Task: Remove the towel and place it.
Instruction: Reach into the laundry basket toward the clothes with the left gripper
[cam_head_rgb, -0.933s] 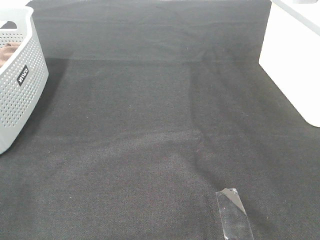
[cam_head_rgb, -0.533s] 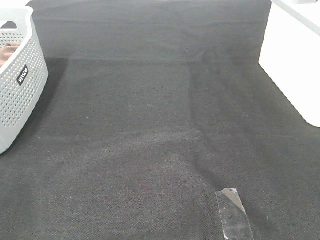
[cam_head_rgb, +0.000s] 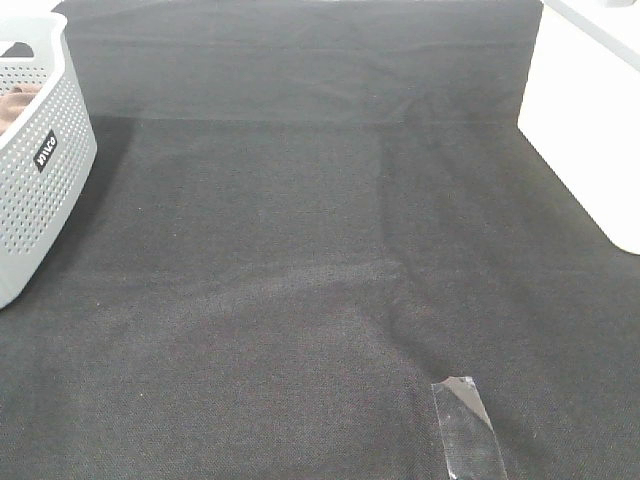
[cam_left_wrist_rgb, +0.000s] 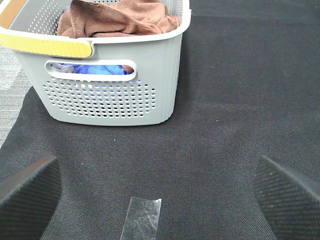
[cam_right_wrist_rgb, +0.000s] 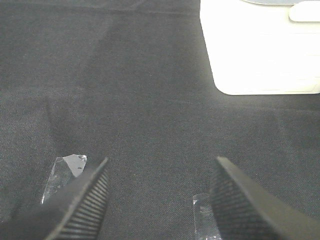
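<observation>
The brown towel (cam_left_wrist_rgb: 117, 19) lies bunched in the top of a grey perforated basket (cam_left_wrist_rgb: 110, 100); a sliver of it shows in the exterior high view (cam_head_rgb: 15, 108), inside the basket (cam_head_rgb: 40, 190) at the left edge. A blue cloth (cam_left_wrist_rgb: 97, 70) shows through the basket's handle hole under the towel. My left gripper (cam_left_wrist_rgb: 157, 192) is open and empty, high over the black mat, a short way in front of the basket. My right gripper (cam_right_wrist_rgb: 157, 192) is open and empty over the mat. Neither arm shows in the exterior high view.
A black mat (cam_head_rgb: 320, 250) covers the table. A white box (cam_head_rgb: 590, 130) stands at the right edge, also in the right wrist view (cam_right_wrist_rgb: 260, 50). Clear tape strips lie on the mat (cam_head_rgb: 468, 430), (cam_left_wrist_rgb: 142, 217), (cam_right_wrist_rgb: 62, 175).
</observation>
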